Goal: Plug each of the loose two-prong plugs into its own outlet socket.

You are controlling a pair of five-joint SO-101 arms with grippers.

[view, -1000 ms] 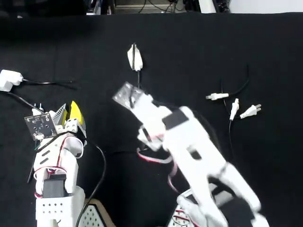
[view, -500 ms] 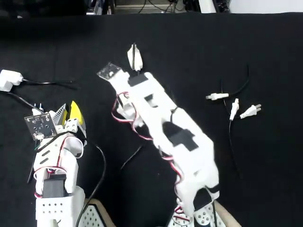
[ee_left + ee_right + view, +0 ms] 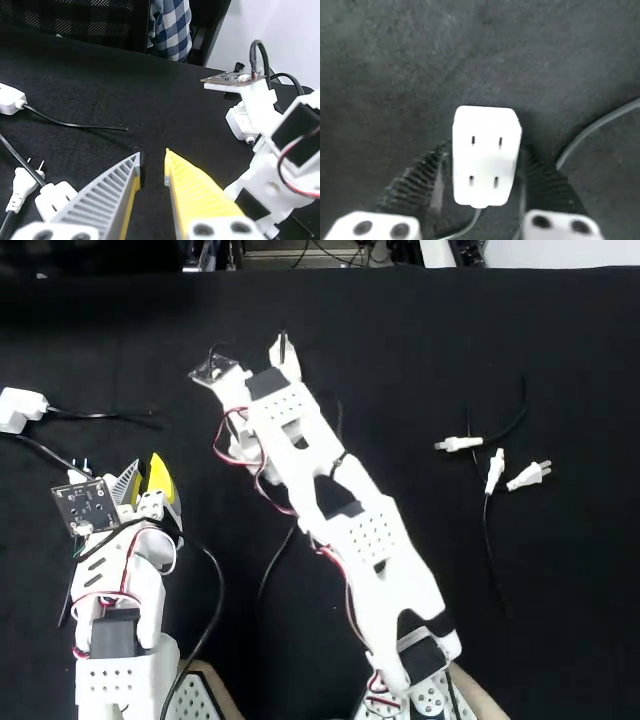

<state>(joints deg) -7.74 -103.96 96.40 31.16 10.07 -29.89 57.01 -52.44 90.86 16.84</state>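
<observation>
A white outlet socket (image 3: 486, 155) with two pairs of slots lies on the black cloth. My right gripper (image 3: 485, 150) is open, one black finger on each side of the socket, which stands between them. In the high view this socket (image 3: 285, 352) sits near the middle of the table, under the outstretched right gripper (image 3: 282, 375). Three loose two-prong plugs (image 3: 495, 468) with black cords lie at the right. My left gripper (image 3: 152, 155) rests at the front left, slightly open with nothing in it. Beside it lie another plug (image 3: 22, 182) and a white socket (image 3: 55, 197).
A white adapter (image 3: 20, 408) with a black cord lies at the far left edge. Black cords trail over the cloth near both arms. The right arm (image 3: 340, 530) stretches diagonally across the middle of the table.
The right arm has swung and stretched toward the back left, bringing its gripper down over the white socket. The left arm has not moved.
</observation>
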